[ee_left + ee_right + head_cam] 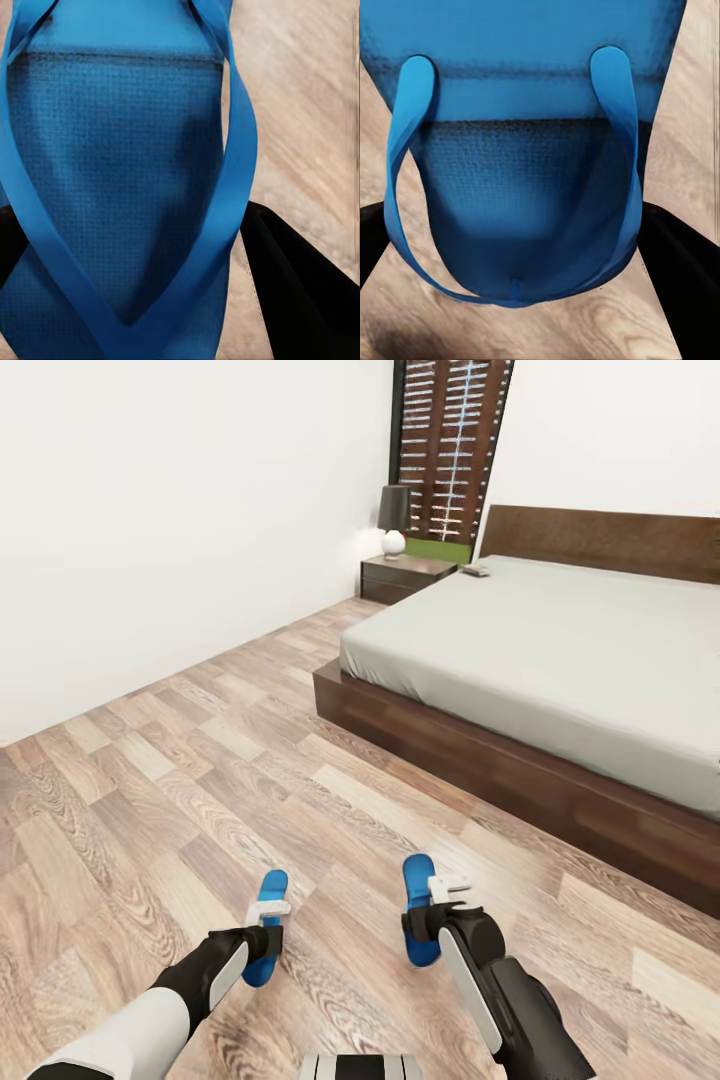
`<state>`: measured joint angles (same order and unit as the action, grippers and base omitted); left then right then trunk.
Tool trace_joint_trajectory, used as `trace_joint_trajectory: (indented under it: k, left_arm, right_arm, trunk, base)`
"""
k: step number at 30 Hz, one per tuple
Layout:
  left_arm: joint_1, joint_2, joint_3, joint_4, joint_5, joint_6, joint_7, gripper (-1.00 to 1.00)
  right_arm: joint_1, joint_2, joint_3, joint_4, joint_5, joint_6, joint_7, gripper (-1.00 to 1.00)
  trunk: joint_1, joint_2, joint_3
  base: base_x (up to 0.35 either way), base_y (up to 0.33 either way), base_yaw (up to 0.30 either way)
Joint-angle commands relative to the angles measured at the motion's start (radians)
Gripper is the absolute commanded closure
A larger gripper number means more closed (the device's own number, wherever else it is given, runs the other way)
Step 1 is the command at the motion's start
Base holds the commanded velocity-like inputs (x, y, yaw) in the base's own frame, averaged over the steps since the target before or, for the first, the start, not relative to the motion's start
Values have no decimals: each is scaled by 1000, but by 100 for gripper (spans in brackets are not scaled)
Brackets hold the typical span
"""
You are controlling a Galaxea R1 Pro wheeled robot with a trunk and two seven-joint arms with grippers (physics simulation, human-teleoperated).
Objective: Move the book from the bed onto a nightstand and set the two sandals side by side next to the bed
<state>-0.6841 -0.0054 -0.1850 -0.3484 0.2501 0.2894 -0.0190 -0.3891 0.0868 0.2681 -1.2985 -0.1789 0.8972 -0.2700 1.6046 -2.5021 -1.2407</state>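
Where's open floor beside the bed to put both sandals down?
The wood floor is bare from the white wall to the bed, all along its dark base. It narrows near the nightstand. Each gripper, left and right, carries a sandal, well apart.

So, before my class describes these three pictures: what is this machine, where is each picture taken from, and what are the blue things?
It is a simulated two-armed robot in a bedroom. The wide picture comes from a camera on its head, looking down over both arms. The left gripper and the right gripper each grip a flat bright blue flip-flop: the left sandal and the right sandal, above the light wood-plank floor. The two close-ups come from cameras by each gripper, so the left sandal and right sandal look huge. Beyond stands the low grey-white bed, a small dark book on it, beside a dark-brown nightstand.
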Motion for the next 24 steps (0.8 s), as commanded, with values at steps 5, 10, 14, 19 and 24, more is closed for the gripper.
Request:
trace_joint_trajectory:
  k: [5,10,14,19,24]
  left_arm:
    - [0,1,-5,-49,10,25,1,100]
    - [0,1,-6,-75,12,40,1,100]
    - [0,1,-3,-81,13,44,-1,100]
    - [0,1,-1,-83,14,45,-2,100]
    - [0,2,-1,-83,15,49,-4,100]
  right_arm:
    - [-1,-10,-51,45,-13,-48,-14,100]
    - [-1,-16,-68,63,-11,-70,-15,100]
    - [-1,-33,-70,68,-12,-77,-15,100]
    - [-1,-54,-72,84,-17,-80,-13,100]
    - [1,-68,-74,153,-19,-153,-9,100]
  trunk:
    - [-2,1,19]
    - [-5,2,38]
    - [-20,30,51]
    - [-39,65,66]
    - [-58,100,82]
  base:
    - [0,0,0]
    - [0,0,0]
    - [0,0,0]
    - [0,0,0]
    - [0,0,0]
